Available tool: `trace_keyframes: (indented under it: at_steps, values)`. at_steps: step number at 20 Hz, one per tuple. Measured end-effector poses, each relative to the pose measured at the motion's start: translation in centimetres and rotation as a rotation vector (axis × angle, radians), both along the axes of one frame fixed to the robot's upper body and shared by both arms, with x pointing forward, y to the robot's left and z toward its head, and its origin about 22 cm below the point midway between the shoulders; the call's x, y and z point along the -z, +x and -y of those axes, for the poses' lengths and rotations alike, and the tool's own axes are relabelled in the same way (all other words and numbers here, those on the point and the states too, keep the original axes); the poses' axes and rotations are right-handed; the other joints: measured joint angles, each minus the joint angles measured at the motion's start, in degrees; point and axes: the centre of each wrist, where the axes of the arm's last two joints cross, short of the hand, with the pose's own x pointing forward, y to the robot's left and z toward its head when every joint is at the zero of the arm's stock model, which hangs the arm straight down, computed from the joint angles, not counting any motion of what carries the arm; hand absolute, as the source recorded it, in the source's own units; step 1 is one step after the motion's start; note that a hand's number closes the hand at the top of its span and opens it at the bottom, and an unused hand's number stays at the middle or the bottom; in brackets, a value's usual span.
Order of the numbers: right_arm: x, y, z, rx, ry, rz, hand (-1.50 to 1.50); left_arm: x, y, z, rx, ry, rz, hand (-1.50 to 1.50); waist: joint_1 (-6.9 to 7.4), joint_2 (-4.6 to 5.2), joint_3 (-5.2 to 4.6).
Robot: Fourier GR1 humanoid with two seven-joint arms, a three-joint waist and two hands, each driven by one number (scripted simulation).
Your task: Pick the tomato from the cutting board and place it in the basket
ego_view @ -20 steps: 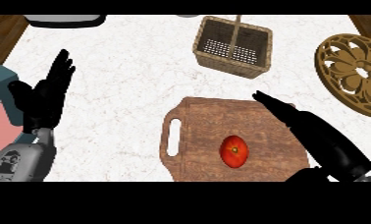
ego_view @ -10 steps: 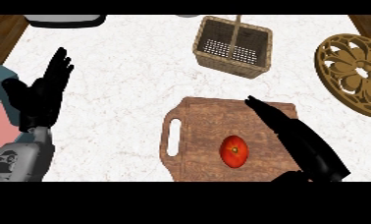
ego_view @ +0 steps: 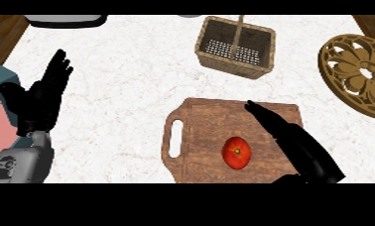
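The right hand [ego_view: 293, 138] is hanging open just beside the tomato [ego_view: 236, 152] on the cutting board [ego_view: 205, 121]. It should be curling its fingers around the tomato's middle.

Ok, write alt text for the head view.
A red tomato lies on a wooden cutting board, the open right hand just right of it. A wicker basket stands beyond; the open left hand rests at far left.

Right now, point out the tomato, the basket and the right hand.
tomato [ego_view: 236, 152], head view, middle of its red skin.
basket [ego_view: 258, 63], head view, on its woven right wall.
right hand [ego_view: 293, 138], head view, on the straight black fingers above the cutting board.
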Motion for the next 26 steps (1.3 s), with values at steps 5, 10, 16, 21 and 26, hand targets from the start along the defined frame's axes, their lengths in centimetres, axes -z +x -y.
trace_keyframes:
  at_steps: [5, 10, 16, 21, 26]
  values:
    - [1.1, -0.3, -1.4, 0.002, -0.009, -0.001, -1.5, 1.2, -0.3, 0.3, 0.001, 0.003, 0.003, 0.0, -0.01, 0.0, -0.01]
    - [1.9, 0.5, -1.9, 0.021, -0.057, -0.005, -1.5, 0.4, 0.3, 0.8, 0.0, 0.003, 0.007, 0.0, 0.01, 0.01, -0.01]
    - [3.2, 0.8, -2.2, 0.028, -0.082, -0.01, -1.5, 0.9, 0.6, 0.3, 0.005, -0.002, -0.002, 0.0, -0.02, 0.01, -0.01]
    - [3.6, 1.3, -1.9, 0.022, -0.09, -0.012, -1.5, -0.2, 0.7, 0.7, 0.004, 0.003, 0.0, 0.0, 0.04, 0.0, -0.01]
    - [5.2, 1.9, -2.7, 0.013, -0.109, -0.018, -1.5, 0.0, 0.1, 0.3, 0.001, 0.005, 0.002, 0.0, 0.07, -0.05, -0.08]
